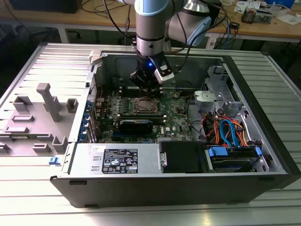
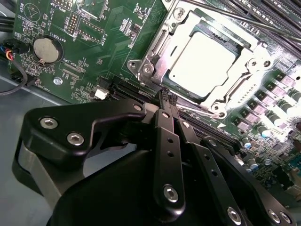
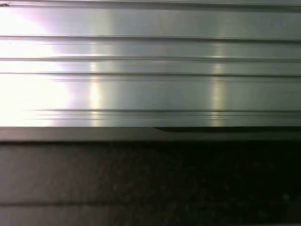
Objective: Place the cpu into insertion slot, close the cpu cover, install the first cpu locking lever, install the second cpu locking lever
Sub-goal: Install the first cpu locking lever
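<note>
Setting: ribbed aluminium workbench (image 1: 28,188) is carrying an opened dark-grey computer case (image 1: 263,141), with wooden desks and cables running along behind it.
Board: green motherboard (image 1: 181,120) is lying flat in the case floor, a round silver coin battery (image 2: 45,49) sitting on it well away from the socket in the second wrist view.
Arm: grey-and-blue robot arm is reaching straight down into the case, and its black multi-link gripper (image 1: 149,84) is hanging just above the socket area in the exterior view.
Claw: black fingers (image 2: 165,123) are pressing together to a single tip in the second wrist view, nothing pinched between them.
Chip: small flat square cpu with its silver-grey metal top (image 2: 201,60) is sitting inside the square silver-rimmed insertion slot (image 2: 151,60), so that step looks done.
Cover: thin silvery cpu cover frame with the square window (image 2: 256,52) is lying down around the chip; whether it is fully latched, I cannot tell.
Levers: thin metal rods are running along the socket edges, their state unclear.
Key relation: socket is lying just beyond the closed fingertip, the tip pointing at the near socket corner.
First wrist view: ribbed bright metal over a dark band.
</note>
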{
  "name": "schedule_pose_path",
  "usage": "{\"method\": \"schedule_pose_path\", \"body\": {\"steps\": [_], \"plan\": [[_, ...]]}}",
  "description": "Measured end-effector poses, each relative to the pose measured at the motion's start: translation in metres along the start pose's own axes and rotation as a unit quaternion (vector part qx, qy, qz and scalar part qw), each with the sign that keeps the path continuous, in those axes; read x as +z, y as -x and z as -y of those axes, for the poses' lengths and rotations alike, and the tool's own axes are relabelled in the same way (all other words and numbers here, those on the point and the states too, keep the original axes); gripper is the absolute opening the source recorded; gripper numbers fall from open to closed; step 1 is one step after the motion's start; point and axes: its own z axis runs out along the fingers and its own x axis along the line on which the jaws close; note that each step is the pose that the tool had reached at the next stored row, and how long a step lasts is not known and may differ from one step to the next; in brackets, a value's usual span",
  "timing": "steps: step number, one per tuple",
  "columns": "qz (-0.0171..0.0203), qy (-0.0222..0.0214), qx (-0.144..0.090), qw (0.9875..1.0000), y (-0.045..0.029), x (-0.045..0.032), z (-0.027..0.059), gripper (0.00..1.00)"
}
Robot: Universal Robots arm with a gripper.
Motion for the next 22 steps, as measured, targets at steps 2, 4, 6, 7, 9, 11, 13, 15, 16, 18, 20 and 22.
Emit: {"method": "schedule_pose_path", "body": {"steps": [2, 4, 6, 7, 9, 11, 13, 15, 16, 18, 20, 22], "plan": [[0.0, 0.0, 0.0, 1.0, 0.0008, 0.0005, -0.0001, 0.11], [0.0001, 0.0001, 0.0, 1.0, 0.0015, 0.0012, -0.0002, 0.11], [0.0001, 0.0001, 0.0, 1.0, 0.002, 0.0019, -0.0004, 0.11], [0.0, 0.0, 0.0, 1.0, 0.0023, 0.0022, -0.0004, 0.11], [0.0, 0.0, 0.0, 1.0, 0.0029, 0.0028, -0.0004, 0.11], [0.0, 0.0, 0.0, 1.0, 0.003, 0.003, -0.0004, 0.11], [0.0, 0.0, 0.0, 1.0, 0.0031, 0.0031, -0.0005, 0.11], [0.0, 0.0, 0.0, 1.0, 0.0031, 0.0031, -0.0004, 0.11], [0.0001, 0.0, 0.0, 1.0, 0.0031, 0.0033, -0.0004, 0.11], [0.0, 0.0, 0.0, 1.0, 0.0031, 0.0035, -0.0004, 0.11], [0.0, 0.0001, 0.0, 1.0, 0.0031, 0.0033, -0.0005, 0.11], [0.0001, 0.0002, 0.0, 1.0, 0.0032, 0.0022, -0.0005, 0.11]]}}
